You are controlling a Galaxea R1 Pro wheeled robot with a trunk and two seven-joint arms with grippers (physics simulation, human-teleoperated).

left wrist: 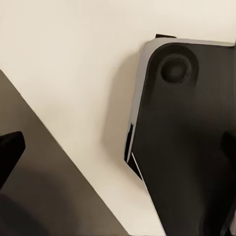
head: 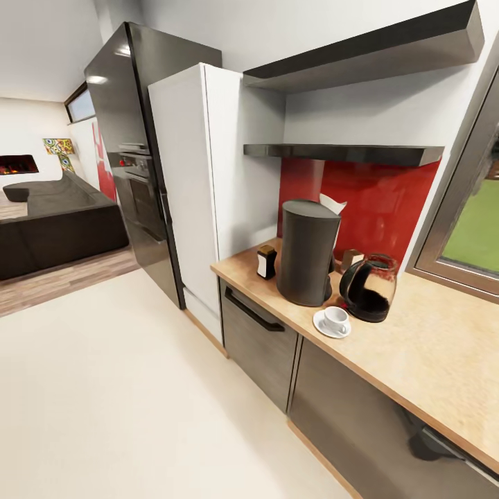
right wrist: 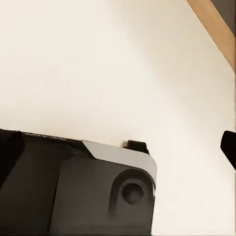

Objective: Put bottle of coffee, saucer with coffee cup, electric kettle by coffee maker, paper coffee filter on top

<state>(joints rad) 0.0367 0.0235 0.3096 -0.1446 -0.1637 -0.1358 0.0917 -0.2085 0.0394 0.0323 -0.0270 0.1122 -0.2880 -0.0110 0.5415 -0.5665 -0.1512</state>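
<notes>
On the light wood countertop [head: 430,346] stands the tall dark-grey coffee maker [head: 305,253]. The white paper coffee filter [head: 333,204] sticks up at the far edge of its slanted top. The small dark bottle of coffee [head: 267,261] stands close to its left. In front, the white coffee cup [head: 337,318] sits on the saucer [head: 323,326]. The glass electric kettle [head: 369,286] stands just right of the maker. The thin kitchen shelf [head: 343,152] above looks bare. My left gripper [left wrist: 118,147] and right gripper [right wrist: 118,147] hang open over the floor, holding nothing.
A thicker dark shelf [head: 374,52] hangs higher up. A white tall cabinet [head: 197,187] and a dark fridge-oven column [head: 132,152] stand left of the counter. A small brown thing [head: 347,259] sits behind the maker. My dark base [left wrist: 187,147] shows below both wrists. A sofa [head: 55,222] lies far left.
</notes>
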